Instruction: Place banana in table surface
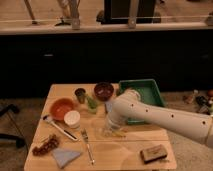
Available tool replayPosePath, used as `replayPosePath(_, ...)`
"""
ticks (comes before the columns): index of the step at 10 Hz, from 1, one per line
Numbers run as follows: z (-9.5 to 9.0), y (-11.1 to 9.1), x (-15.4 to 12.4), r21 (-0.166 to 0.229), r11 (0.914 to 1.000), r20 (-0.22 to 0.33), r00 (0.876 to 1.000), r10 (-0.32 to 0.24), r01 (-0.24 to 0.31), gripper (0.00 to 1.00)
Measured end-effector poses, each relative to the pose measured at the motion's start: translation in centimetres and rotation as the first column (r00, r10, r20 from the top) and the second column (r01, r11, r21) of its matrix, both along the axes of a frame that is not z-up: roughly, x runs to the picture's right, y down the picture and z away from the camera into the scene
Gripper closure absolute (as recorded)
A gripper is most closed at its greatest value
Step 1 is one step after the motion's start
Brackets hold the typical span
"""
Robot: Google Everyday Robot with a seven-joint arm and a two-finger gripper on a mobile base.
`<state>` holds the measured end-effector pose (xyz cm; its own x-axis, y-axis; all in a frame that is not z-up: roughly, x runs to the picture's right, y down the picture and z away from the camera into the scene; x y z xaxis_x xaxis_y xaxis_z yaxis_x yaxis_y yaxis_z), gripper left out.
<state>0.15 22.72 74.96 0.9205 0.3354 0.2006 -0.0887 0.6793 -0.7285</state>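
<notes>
The table surface (130,150) is a light wooden plank top in the middle of the camera view. My white arm reaches in from the right, and the gripper (110,131) hangs low over the table's middle, just in front of the green bin. A small pale yellow piece, the banana (119,133), shows right at the gripper, at or just above the wood. The gripper's body hides most of it, and I cannot tell whether it is held or resting.
Around the gripper lie a green bin (145,92), dark red bowl (104,90), dark cup (80,94), green vegetable piece (91,102), orange bowl (61,107), white cup (72,118), spoon (57,126), fork (88,145), reddish cluster (46,145), blue cloth (65,156) and brown block (153,153).
</notes>
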Motion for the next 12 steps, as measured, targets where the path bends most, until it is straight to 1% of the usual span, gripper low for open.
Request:
replayPosePath(1,0.2,0.2,0.0,-0.007,0.9999,0.013,1.000,0.013,-0.013,1.00)
replayPosePath(4,0.5,0.4,-0.8,-0.027,0.9984,0.079,0.996,0.051,-0.049,1.00)
replayPosePath(6,0.6,0.5,-1.2,-0.049,0.9960,0.138,0.987,0.082,-0.075,1.00)
replayPosePath(8,0.6,0.7,-1.8,-0.071,0.9937,0.188,0.977,0.098,-0.086,1.00)
replayPosePath(11,0.6,0.9,-1.8,-0.095,0.9906,0.221,0.968,0.118,-0.099,1.00)
replayPosePath(12,0.5,1.2,-1.7,-0.109,0.9884,0.237,0.963,0.129,-0.105,1.00)
